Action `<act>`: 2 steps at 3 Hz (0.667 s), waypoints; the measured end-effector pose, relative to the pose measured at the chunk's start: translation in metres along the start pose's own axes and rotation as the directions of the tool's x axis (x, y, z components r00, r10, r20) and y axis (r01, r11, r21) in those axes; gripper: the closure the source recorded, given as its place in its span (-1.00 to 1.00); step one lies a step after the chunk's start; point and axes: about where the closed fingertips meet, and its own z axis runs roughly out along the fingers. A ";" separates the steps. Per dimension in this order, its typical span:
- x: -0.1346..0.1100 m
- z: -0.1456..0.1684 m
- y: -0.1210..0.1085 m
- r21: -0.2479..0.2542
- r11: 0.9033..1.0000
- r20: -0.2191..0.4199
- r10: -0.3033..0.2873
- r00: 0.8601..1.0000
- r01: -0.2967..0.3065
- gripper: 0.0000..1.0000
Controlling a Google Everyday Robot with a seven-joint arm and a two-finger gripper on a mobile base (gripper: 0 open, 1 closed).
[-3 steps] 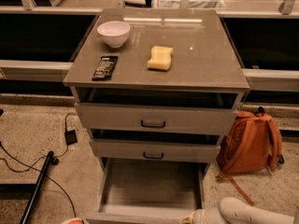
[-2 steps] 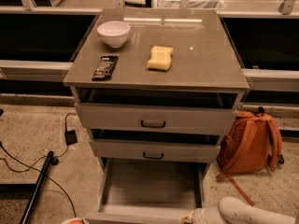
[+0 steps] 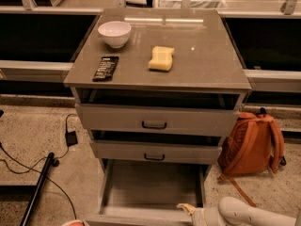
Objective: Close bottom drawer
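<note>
Camera view, one cabinet and one arm.

- Grey cabinet [image 3: 202,55]: centre of frame, seen from above and in front.
- Bottom drawer [image 3: 150,185]: at 6 o'clock, pulled far out, its tray bare, its front panel at the lower frame edge.
- Middle drawer [image 3: 155,151] and top drawer [image 3: 157,119]: each slightly ajar, a dark gap above each.
- Arm [image 3: 244,214]: white, entering from 5 o'clock and lying low and near horizontal, reaching toward 9 o'clock.
- Gripper [image 3: 188,210]: at the arm's tip, at the drawer's front right corner, just beside the front panel; contact unclear, and clenched or released cannot be told.
- Cabinet top: white bowl [image 3: 114,33] at 11 o'clock, yellow sponge [image 3: 161,59] at 12, dark packet [image 3: 105,68] near the left edge.
- Floor: orange backpack [image 3: 254,142] at 4 o'clock, against the cabinet's side; black cables [image 3: 28,168] at 8 o'clock.
</note>
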 end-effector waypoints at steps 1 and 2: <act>-0.001 0.004 -0.009 0.004 1.000 -0.006 -0.004 1.000 0.004 -1.00; 0.008 0.012 -0.028 0.048 0.999 -0.004 0.002 1.000 -0.002 -0.71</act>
